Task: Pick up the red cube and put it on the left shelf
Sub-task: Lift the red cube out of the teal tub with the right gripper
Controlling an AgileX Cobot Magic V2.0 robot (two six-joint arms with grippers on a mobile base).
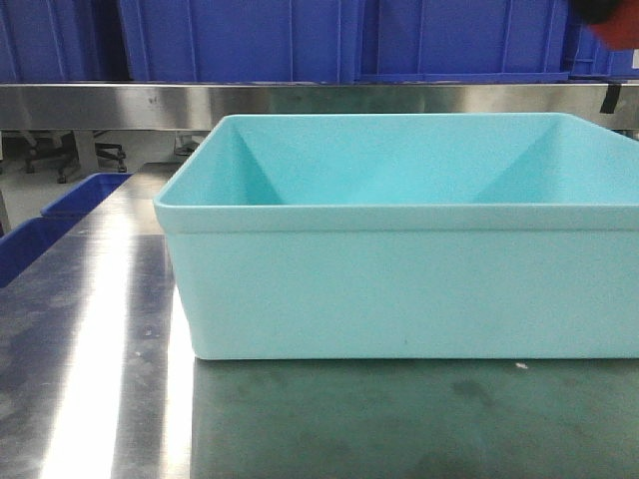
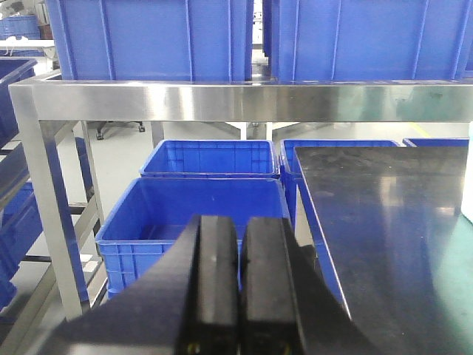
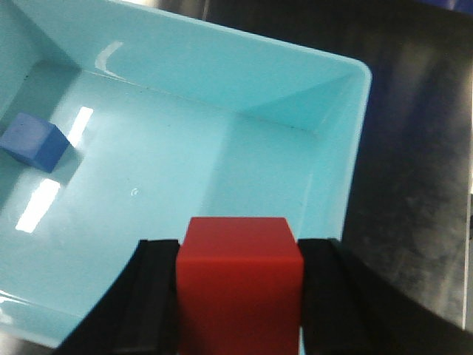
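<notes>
**Steel bench and teal bin below, red cube clamped above**

Brushed steel forms the table (image 1: pixel 100 329), and a teal bin (image 1: pixel 399 215) stands on it. Behind runs the left shelf (image 2: pixel 244 102), a long stainless rail with blue crates (image 2: pixel 148 37) standing on top. The red cube (image 3: pixel 238 285) sits in the right gripper (image 3: pixel 238 303), whose black pads are closed against two opposite faces. In the right wrist view it hangs above the inside of the bin. A blue cube (image 3: pixel 33 140) lies on the bin floor, well apart from it. The left gripper (image 2: pixel 238 288) has its pads pressed together with nothing between them, and it faces the shelf rail from beside the table.

The cube is plain, even red, with flat faces and slightly softened edges; no marks show. It looks rigid and probably light, and hardly fragile. Its smooth faces could slide under a loose squeeze, so the flat, parallel sides are the right place to hold it. The present centred grip seems sound for carrying it to the shelf.
</notes>
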